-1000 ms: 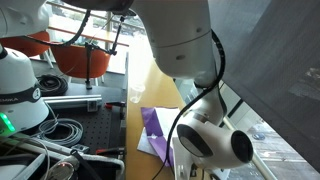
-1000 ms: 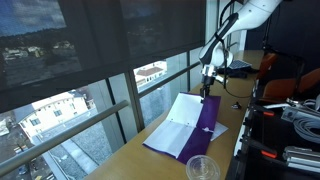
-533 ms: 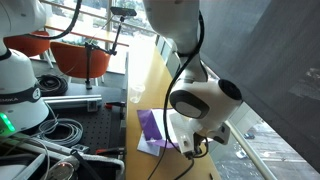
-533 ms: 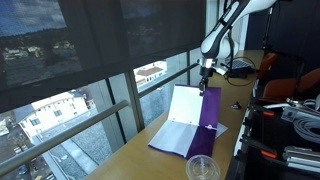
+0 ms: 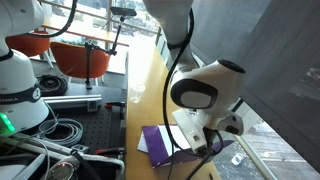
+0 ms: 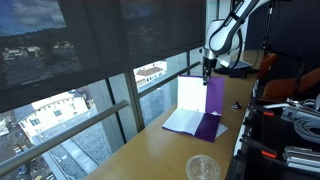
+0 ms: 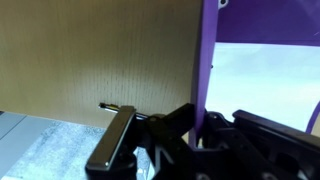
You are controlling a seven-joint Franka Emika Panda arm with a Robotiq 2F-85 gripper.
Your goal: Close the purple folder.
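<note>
I count one gripper, one purple folder with its cover in that grip, and one clear cup well apart from it.

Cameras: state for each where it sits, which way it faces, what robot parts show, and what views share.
An exterior view: close beside the arm, looking along the table; the arm looms over the purple folder.
An exterior view: far down the table, facing back at the gripper atop the raised cover.
Wrist view: looks past the gripper down at the table.
All three share the purple folder.
</note>
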